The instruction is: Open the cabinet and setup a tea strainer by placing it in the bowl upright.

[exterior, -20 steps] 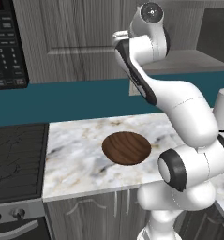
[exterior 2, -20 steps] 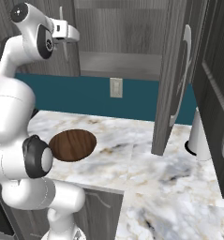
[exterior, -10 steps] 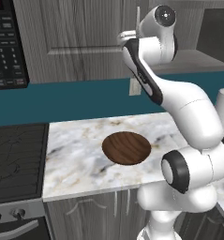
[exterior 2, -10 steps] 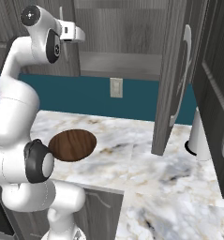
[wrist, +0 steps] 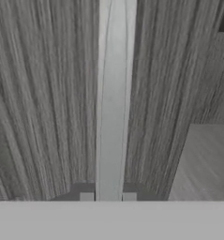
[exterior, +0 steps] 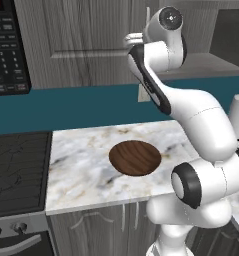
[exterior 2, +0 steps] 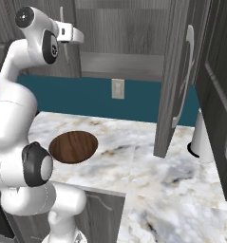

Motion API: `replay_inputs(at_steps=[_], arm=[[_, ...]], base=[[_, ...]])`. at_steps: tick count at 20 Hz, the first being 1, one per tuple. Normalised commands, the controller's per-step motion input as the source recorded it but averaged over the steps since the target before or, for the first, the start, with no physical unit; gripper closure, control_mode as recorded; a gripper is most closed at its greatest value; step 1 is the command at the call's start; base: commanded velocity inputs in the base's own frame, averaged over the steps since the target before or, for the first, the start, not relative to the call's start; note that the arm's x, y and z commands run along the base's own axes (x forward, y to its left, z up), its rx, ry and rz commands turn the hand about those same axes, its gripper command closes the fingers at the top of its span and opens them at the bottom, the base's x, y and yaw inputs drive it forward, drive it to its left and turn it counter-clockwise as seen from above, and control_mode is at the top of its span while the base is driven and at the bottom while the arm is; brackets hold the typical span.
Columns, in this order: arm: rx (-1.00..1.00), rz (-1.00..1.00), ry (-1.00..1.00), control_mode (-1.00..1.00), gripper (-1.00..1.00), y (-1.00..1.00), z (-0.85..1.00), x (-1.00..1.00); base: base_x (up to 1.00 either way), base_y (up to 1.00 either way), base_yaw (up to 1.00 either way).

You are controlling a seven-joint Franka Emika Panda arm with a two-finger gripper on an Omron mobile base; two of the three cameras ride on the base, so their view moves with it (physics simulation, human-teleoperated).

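The cabinet's left door (exterior: 91,35) is closed and its right door (exterior 2: 174,71) stands swung open over the counter. My gripper (wrist: 108,196) is raised to the left door's vertical silver bar handle (wrist: 114,93) and is shut on it, a fingertip (wrist: 86,195) on each side of the bar. From the right base, the hand (exterior 2: 70,33) sits against that handle (exterior 2: 66,50). The dark brown wooden bowl (exterior: 135,157) (exterior 2: 73,146) lies flat on the marble counter (exterior: 81,165), below the arm. The tea strainer is out of view.
A black microwave (exterior: 6,45) hangs at the left above a dark stove (exterior: 16,170). A white cylinder (exterior 2: 200,137) stands at the counter's right end beside another dark door (exterior 2: 224,95). A wall outlet (exterior 2: 118,88) is on the teal backsplash.
The jaws have closed around the left door's handle. The hand has shifted slightly toward the door. The bowl and the open right door have not moved.
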Motion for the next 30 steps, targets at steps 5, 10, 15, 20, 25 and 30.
replay_inputs(at_steps=[5, 10, 15, 20, 25, 30], arm=[[0.00, -0.18, 0.00, -1.00, 1.00, 0.23, 0.01, -0.71], [0.00, -0.13, -0.07, -1.00, 1.00, 0.23, 0.16, -1.00], [-0.01, -0.04, -0.05, -1.00, 1.00, 0.45, 0.17, -1.00], [-0.02, 0.00, 0.00, -1.00, 1.00, 0.49, 0.09, -1.00], [-0.04, 0.00, 0.00, -1.00, 1.00, 0.70, 0.09, -1.00], [-0.09, 0.00, 0.00, -1.00, 1.00, 0.74, 0.00, -0.99]], base=[[0.00, 0.00, 0.00], [0.00, 0.00, 0.00], [0.00, 0.00, 0.00], [0.00, 0.00, 0.00], [0.00, 0.00, 0.00], [0.00, 0.00, 0.00]])
